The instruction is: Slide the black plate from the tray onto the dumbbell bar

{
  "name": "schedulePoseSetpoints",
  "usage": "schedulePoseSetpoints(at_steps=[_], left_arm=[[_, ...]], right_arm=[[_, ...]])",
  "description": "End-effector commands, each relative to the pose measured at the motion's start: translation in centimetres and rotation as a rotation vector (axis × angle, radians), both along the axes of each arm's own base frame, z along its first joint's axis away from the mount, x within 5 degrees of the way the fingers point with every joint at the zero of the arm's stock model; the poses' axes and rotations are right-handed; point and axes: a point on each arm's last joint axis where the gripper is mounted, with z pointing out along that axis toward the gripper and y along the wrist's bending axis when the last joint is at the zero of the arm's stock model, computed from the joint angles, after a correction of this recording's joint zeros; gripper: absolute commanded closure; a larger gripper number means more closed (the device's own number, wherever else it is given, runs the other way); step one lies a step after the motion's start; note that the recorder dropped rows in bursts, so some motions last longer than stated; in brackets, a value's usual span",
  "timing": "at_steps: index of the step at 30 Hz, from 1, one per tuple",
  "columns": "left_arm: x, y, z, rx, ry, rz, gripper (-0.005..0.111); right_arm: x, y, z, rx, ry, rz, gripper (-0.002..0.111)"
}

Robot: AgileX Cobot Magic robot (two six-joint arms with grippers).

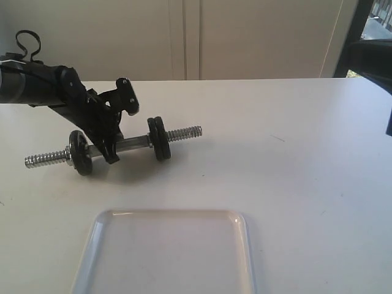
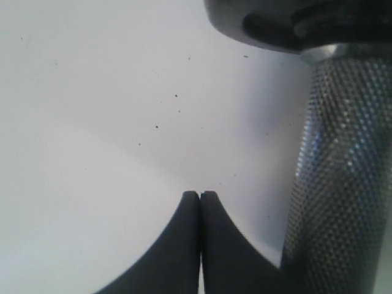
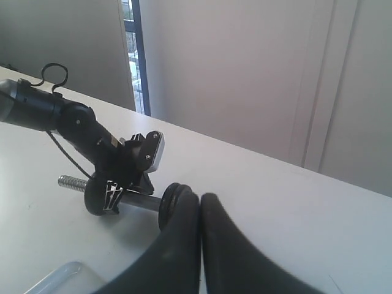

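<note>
Left gripper [image 2: 200, 197] – fingers together beside dumbbell bar [image 1: 133, 144], gripping nothing | right gripper [image 3: 200, 199] together too | near tray [image 1: 244, 239] held no plate | black plate [image 1: 160, 139] sat on bar's right side – judged best to lift clear without rolling it.

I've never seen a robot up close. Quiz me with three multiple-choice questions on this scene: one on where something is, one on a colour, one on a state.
1. Where does the dumbbell bar lie?
A. on the table, outside the tray
B. inside the tray
C. lifted in the air

2. What colour are the discs on the bar?
A. red
B. black
C. yellow

3. The left gripper is:
A. wide open
B. clamped round the bar
C. shut, with the bar beside it

Answers:
1 A: the bar rests on the table beyond the tray's rim.
2 B: the discs look black against the chrome.
3 C: the left wrist view shows the tips touching and the bar alongside them.
</note>
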Motion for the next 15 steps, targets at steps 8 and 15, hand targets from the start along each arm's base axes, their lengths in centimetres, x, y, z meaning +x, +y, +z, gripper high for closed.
schedulePoseSetpoints(at_steps=[8,15], left_arm=[[-0.88,-0.21,1.98,-0.016,0.009,-0.009,0.107],[-0.91,-0.21,1.96,-0.015,0.013,-0.01,0.107]], right_arm=[[-0.05,0.01,-0.1,0.001,0.002,0.002,0.108],[-0.05,0.01,-0.1,0.001,0.002,0.002,0.108]])
